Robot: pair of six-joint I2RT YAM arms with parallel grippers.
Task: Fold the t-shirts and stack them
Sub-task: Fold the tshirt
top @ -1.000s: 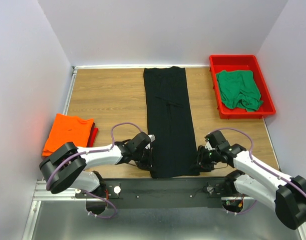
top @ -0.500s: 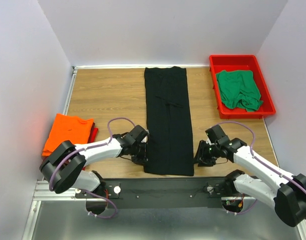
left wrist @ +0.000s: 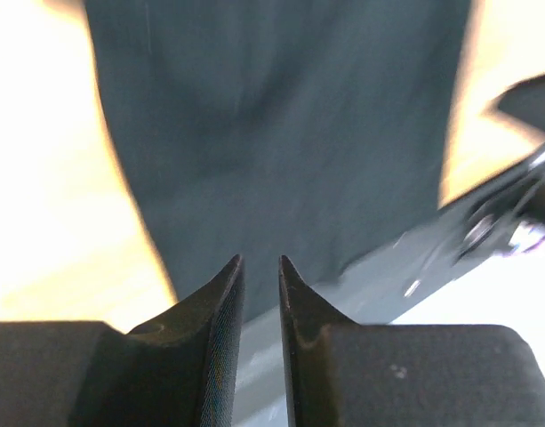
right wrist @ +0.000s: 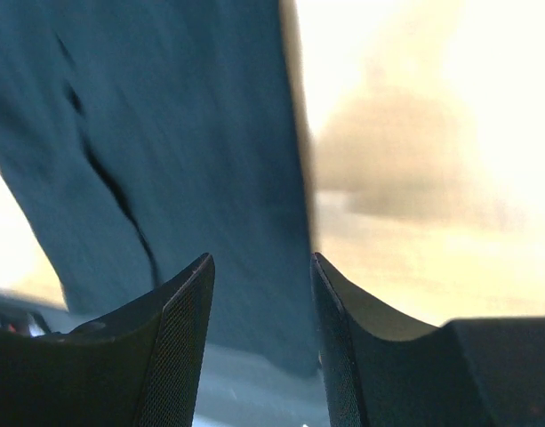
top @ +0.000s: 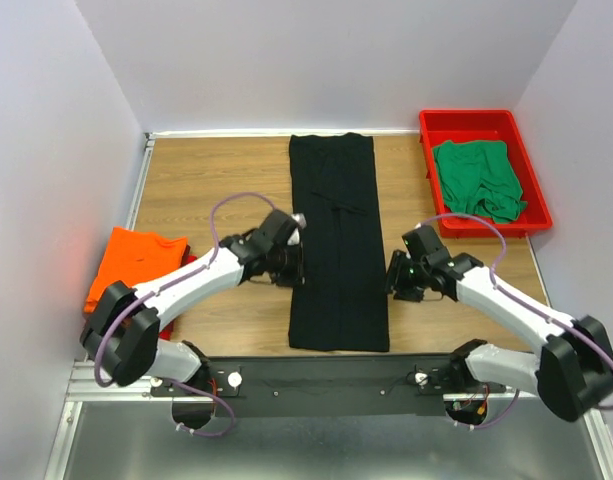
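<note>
The black t-shirt lies flat as a long narrow strip down the middle of the table. My left gripper hovers at the strip's left edge, about halfway along. In the left wrist view its jaws stand a little apart with nothing between them, above the black cloth. At the strip's right edge is my right gripper. Its jaws are wider apart and also empty, over the cloth's edge. A folded orange t-shirt sits at the left. A crumpled green t-shirt fills the tray.
The red plastic tray stands at the far right corner. White walls close in the table on three sides. A black rail runs along the near edge between the arm bases. Bare wood shows between the strip and the orange pile.
Both grippers have moved away from the near edge, up along the sides of the black strip, and their jaws have widened. The strip's near end now lies flat on the table.
</note>
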